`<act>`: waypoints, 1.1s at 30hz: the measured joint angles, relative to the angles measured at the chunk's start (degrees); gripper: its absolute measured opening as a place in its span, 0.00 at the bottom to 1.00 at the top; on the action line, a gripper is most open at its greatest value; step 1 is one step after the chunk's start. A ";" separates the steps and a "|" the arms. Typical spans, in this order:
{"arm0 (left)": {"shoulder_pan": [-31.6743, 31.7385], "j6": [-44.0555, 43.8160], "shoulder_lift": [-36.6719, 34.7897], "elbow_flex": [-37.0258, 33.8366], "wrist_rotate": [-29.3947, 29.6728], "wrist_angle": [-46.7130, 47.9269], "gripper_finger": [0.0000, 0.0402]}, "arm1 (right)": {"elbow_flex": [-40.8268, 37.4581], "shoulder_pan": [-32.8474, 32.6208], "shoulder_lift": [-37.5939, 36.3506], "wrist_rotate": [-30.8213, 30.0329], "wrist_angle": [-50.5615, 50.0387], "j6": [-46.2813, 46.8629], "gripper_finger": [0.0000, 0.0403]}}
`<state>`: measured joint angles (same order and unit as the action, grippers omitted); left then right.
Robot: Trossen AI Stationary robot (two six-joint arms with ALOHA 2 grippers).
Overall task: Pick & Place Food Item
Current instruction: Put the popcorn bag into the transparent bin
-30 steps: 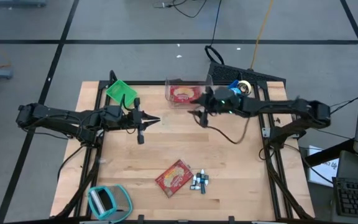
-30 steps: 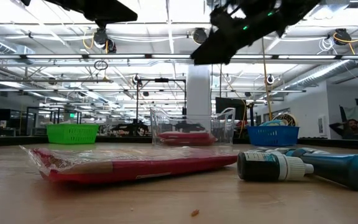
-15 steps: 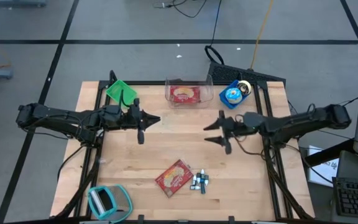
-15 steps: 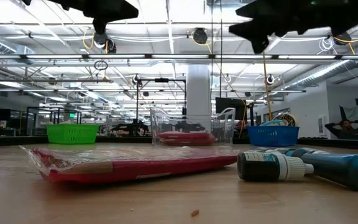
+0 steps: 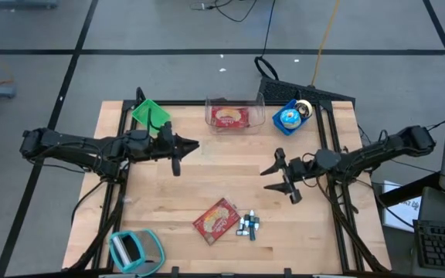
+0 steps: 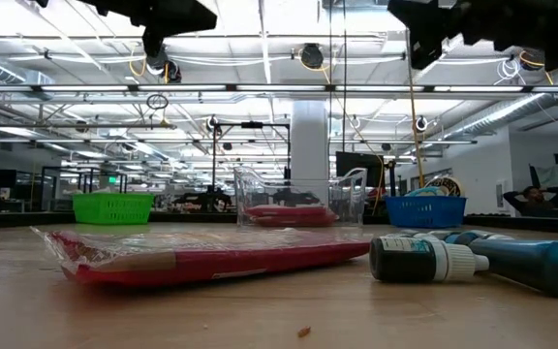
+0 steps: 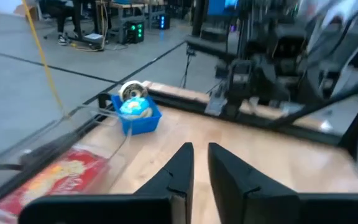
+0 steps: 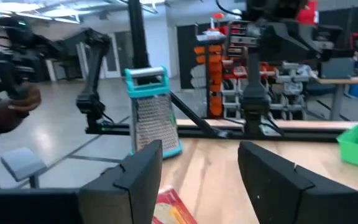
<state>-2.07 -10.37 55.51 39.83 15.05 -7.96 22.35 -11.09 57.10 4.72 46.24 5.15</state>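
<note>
Right gripper hangs above the right-middle of the table, fingers about half open with nothing between them; empty. It points toward the front-centre, where the one loose food item lies, but I read it as drawing back to the right.

Left gripper hovers over the table's left-centre, waiting. Its wrist view shows the fingers almost together with only a slim gap, nothing held. Can't call it properly open or shut.

Task item: a flat red snack packet, clear wrapper, printed face up, lying at an angle near the front edge. The low view shows it very thin and slightly puffed, crinkly film at the ends. Probably slippery and hard to get under; a pinch at an edge looks safer.

Just beside it, touching or nearly so, lie some small dark bottles with white caps. They could get knocked.

A similar red packet already sits in the clear bin at the back, likely the drop spot. Green basket back left, blue basket back right, teal grater front left.
</note>
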 joint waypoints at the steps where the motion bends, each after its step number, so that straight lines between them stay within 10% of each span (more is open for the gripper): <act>1: -0.30 -1.39 0.00 0.00 -0.02 -0.97 0.16 | 0.00 -0.35 0.00 0.05 0.61 -0.14 0.49; 12: -6.89 -0.72 7.62 0.04 -15.15 2.06 0.50 | 0.00 -2.21 0.00 0.03 3.27 -1.37 0.49; 33: -21.50 -5.24 38.56 0.98 -16.11 -4.65 0.41 | 0.00 -2.14 0.00 -0.16 2.09 -1.51 0.49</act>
<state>-23.57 -15.61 94.07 40.82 -1.06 -12.62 22.35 -13.23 57.10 4.56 48.34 3.64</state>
